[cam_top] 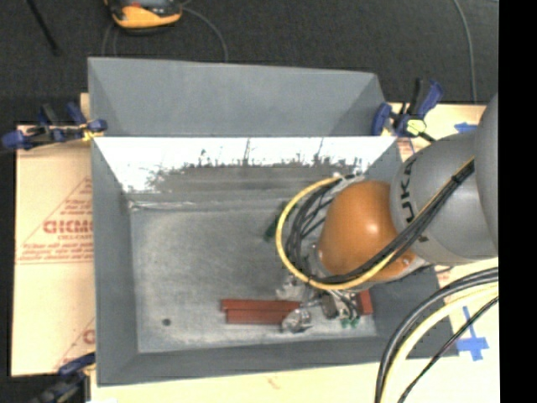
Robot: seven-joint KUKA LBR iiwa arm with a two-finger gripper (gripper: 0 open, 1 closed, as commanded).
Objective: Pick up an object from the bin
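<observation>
A flat red-brown bar (252,311) lies along the front of the bin floor, left to right. My gripper (294,316) is down at the bar's right end, under the arm's orange cover, with its metal tips close against the bar. A small green thing (353,319) and a bit of red (363,302) show just right of the gripper, partly hidden by the arm.
Another small green bit (270,232) peeks out left of the arm's cables near the bin's middle. A tiny dark speck (165,321) lies on the front-left floor. The arm and its cables cover the bin's right part.
</observation>
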